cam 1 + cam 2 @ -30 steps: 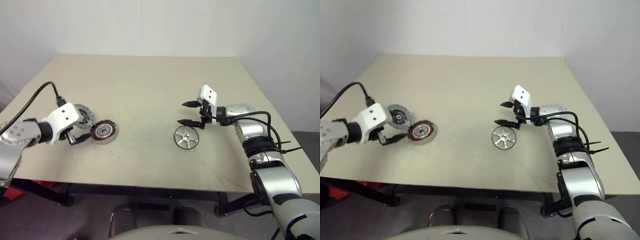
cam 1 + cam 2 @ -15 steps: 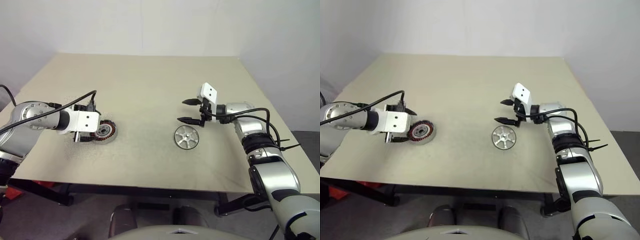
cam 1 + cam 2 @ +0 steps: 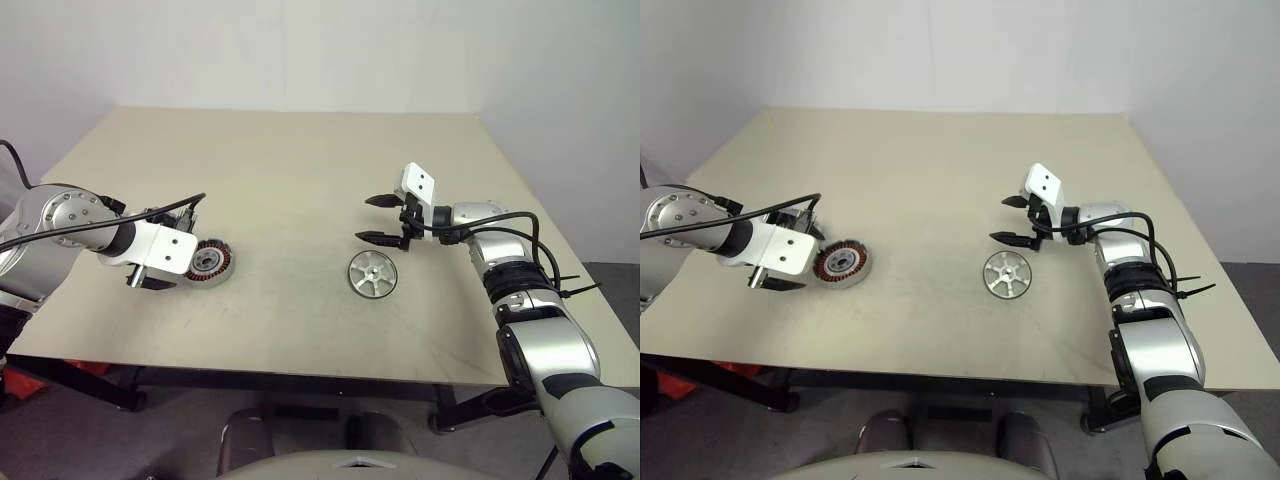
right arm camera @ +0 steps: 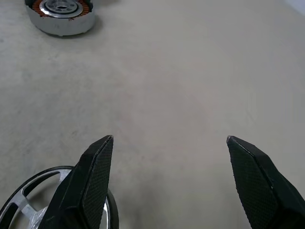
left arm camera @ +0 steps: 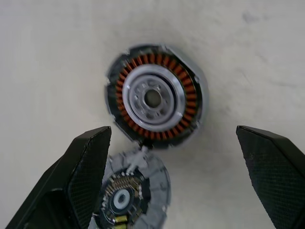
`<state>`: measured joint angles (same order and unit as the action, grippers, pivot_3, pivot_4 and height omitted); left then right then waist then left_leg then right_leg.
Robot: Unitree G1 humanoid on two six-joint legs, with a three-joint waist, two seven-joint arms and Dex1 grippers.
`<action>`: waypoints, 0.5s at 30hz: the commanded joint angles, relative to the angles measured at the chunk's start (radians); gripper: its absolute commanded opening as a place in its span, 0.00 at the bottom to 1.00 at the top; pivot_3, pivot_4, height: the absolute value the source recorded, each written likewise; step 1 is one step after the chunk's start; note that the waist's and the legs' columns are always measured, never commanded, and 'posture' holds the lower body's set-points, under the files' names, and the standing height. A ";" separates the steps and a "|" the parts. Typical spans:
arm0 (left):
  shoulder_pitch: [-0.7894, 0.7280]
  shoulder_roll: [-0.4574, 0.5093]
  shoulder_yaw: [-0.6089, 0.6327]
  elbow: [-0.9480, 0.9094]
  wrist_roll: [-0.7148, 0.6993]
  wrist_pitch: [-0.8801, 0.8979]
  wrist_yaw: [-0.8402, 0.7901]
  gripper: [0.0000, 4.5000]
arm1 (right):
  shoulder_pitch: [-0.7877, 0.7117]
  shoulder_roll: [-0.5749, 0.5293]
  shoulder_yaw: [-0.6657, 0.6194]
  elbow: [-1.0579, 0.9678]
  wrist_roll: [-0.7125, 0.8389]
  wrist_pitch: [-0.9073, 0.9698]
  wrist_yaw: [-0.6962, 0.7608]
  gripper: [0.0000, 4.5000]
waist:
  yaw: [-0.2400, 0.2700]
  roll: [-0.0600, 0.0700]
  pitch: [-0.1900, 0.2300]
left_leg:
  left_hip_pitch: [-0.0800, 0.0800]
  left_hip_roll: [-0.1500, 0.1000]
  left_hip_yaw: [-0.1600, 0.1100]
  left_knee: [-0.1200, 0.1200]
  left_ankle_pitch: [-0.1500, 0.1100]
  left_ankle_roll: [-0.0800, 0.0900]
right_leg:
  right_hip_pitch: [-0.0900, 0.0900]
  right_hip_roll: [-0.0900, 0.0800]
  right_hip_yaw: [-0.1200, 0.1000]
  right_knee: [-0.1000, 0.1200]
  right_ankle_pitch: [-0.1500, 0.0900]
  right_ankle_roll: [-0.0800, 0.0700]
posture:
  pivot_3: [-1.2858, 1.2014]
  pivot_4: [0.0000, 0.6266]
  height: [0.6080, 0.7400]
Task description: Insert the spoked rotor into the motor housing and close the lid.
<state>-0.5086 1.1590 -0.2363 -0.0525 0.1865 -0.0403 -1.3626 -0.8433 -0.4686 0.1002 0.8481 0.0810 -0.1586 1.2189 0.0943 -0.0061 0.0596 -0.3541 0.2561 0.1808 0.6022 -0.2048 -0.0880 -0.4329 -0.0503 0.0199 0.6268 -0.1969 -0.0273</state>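
Note:
The spoked rotor (image 3: 372, 273) lies flat on the table, right of centre. My right gripper (image 3: 363, 219) hovers open just behind and above it, holding nothing; in the right wrist view the rotor's rim (image 4: 19, 205) shows beside one finger. At the table's left sits the motor housing (image 3: 208, 263), a dark ring with copper windings and a silver centre (image 5: 155, 98). The lid (image 5: 128, 198), a small notched cap, lies right next to it. My left gripper (image 5: 172, 130) points down over both, open and empty, its fingers wide apart.
Everything rests on a beige table (image 3: 300, 170) against a white wall. A black cable (image 3: 170, 207) runs along my left arm. Bare tabletop stretches between the housing and the rotor.
My left wrist rolled and tipped downward over the housing and lid, so the lid is now hidden behind it in the head views. The right arm has stayed put.

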 commanded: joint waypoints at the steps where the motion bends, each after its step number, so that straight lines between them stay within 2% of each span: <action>1: 0.006 0.022 0.006 -0.012 0.016 -0.019 -0.015 0.99 | -0.035 0.000 -0.020 -0.023 0.013 -0.009 -0.007 0.96 | 0.000 0.000 0.000 | 0.000 0.000 0.000 0.000 0.000 0.000 | 0.000 0.000 0.000 0.000 0.000 0.000 | 0.52 0.00 1.00; 6: 0.025 0.019 -0.007 0.023 0.051 -0.067 -0.015 0.99 | -0.036 0.004 -0.023 -0.048 0.021 0.006 -0.012 0.96 | 0.000 0.000 0.000 | 0.000 0.000 -0.001 0.000 0.000 0.000 | 0.000 0.000 -0.001 0.000 0.000 0.000 | 0.52 0.00 1.00; 15: -0.047 -0.083 -0.083 0.195 0.166 -0.157 0.059 0.99 | -0.026 0.020 -0.022 -0.116 0.030 0.050 -0.025 0.96 | 0.001 0.000 0.000 | 0.000 0.000 -0.002 0.000 0.001 -0.001 | 0.000 0.000 -0.002 0.002 0.000 0.000 | 0.52 0.00 1.00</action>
<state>-0.5223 1.0822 -0.3197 0.1247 0.3304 -0.1778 -1.3233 -0.8477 -0.4459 0.0998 0.7807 0.0830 -0.1154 1.1965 0.0953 -0.0059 0.0597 -0.3546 0.2561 0.1783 0.6023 -0.2041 -0.0890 -0.4328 -0.0503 0.0180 0.6286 -0.1971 -0.0276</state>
